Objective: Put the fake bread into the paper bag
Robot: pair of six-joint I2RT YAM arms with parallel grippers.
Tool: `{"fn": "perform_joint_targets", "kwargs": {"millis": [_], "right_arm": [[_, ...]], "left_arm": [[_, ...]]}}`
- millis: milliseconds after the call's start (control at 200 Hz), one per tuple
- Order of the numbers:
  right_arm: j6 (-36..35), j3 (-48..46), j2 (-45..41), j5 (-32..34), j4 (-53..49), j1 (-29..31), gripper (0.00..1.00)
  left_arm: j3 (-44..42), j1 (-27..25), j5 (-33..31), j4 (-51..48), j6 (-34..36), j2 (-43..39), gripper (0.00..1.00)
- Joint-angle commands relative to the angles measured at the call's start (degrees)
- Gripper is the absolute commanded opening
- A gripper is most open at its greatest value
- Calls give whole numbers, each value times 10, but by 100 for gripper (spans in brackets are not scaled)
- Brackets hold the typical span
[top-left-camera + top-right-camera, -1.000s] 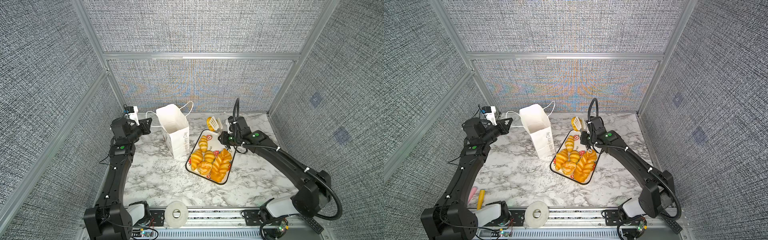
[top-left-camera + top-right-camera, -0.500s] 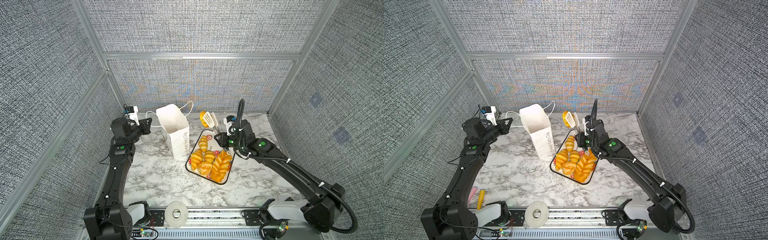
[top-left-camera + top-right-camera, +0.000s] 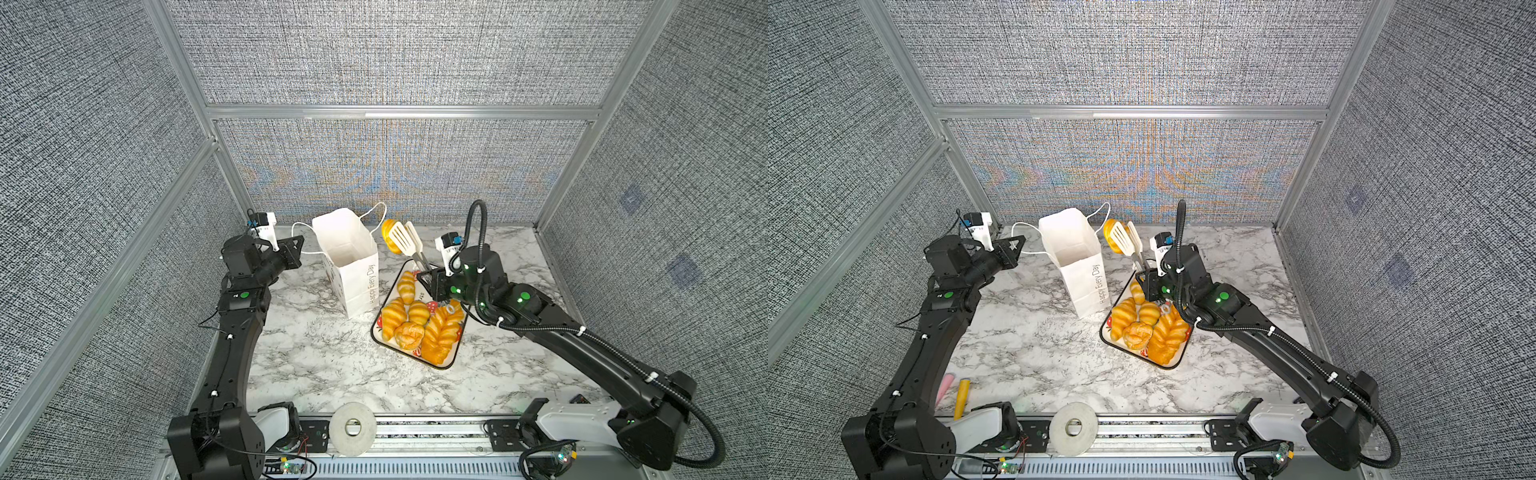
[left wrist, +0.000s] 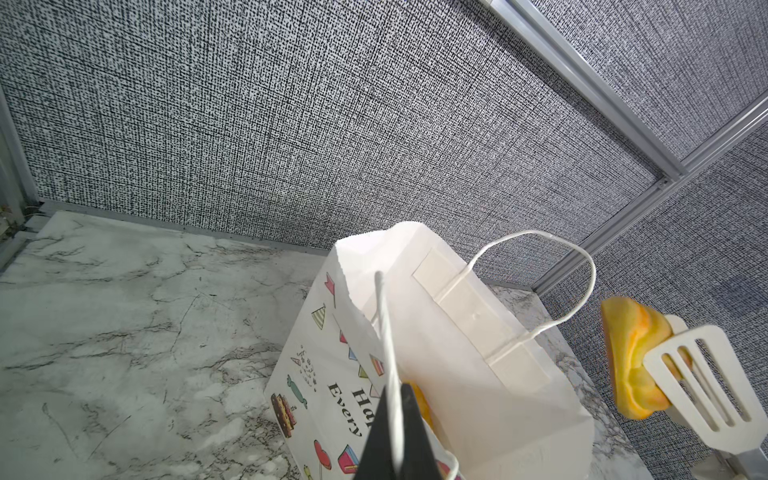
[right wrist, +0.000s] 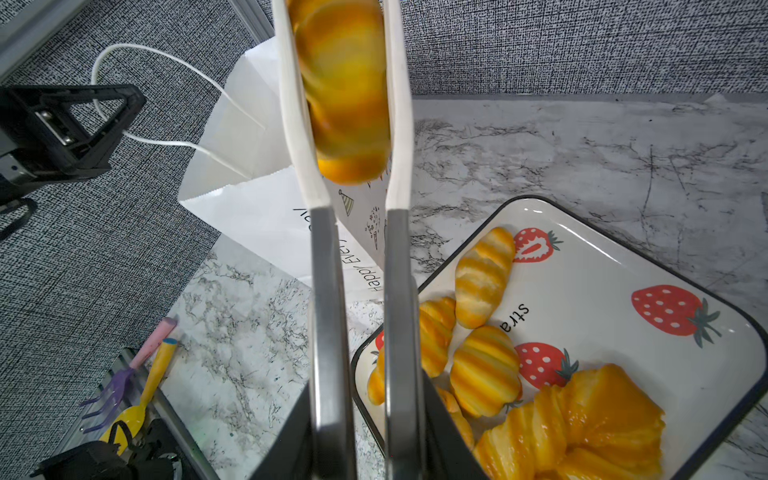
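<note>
- Fake bread roll [image 3: 387, 239]: glossy golden-orange, rounded, with ridged bands. It hangs clear of the table, just beside the open mouth of the paper bag on the tray side, not over the opening. In the right wrist view the fake bread roll [image 5: 345, 91] is blurred.
- Tongs [image 3: 409, 249]: two flat white plastic blades on grey metal arms, pinching the roll from both flanks. The left wrist view shows one blade of the tongs [image 4: 702, 382] slotted like a spatula. The right wrist view shows both blades edge-on.
- Right gripper [image 3: 432, 282]: jaws drawn narrow onto the grey arms, holding the tongs, above the far end of the tray.
- Paper bag [image 3: 353, 266]: tall, white, matte, upright, mouth open, with grey "Happy Every Day" lettering on its side. The coloured flags, party hats and cake printed on the paper bag [image 4: 316, 374] are clearest in the left wrist view.
- Cord handle [image 4: 385, 332]: thin white cord, running from the bag's rim between the black fingers.
- Left gripper [image 3: 294, 250]: closed tight on the cord handle, beside the bag's rim, on the side away from the tray.
- Fake bread pieces [image 3: 415, 324]: several glossy yellow-orange croissants, rolls and longer ridged loaves, heaped touching one another on the tray.
- Tray [image 5: 590, 266]: white, glazed, rectangular with rounded corners, a black rim and a red strawberry print, just beside the bag's base.
- Table [image 3: 332, 365]: white marble pattern with grey veins.
- Fork [image 5: 112, 390] and spoon [image 5: 145, 386]: purple and yellow plastic, at the table's front edge. In a top view only the handles show.
- Tape roll [image 3: 353, 426]: white ring on the front rail.
</note>
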Motion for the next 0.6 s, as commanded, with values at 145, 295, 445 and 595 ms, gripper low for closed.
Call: {"fn": "perform_joint_targets", "kwargs": {"millis": [145, 295, 445, 595], "right_arm": [[-22, 22, 14, 16, 39, 25, 31], [-32, 34, 27, 29, 37, 43, 31], [-41, 41, 37, 37, 45, 57, 31], [-45, 56, 50, 42, 39, 66, 31]], "left_arm": [[1, 1, 6, 5, 1, 0, 0], [1, 1, 6, 5, 1, 0, 0], [1, 2, 7, 6, 1, 1, 0], [1, 2, 7, 6, 1, 1, 0]]}}
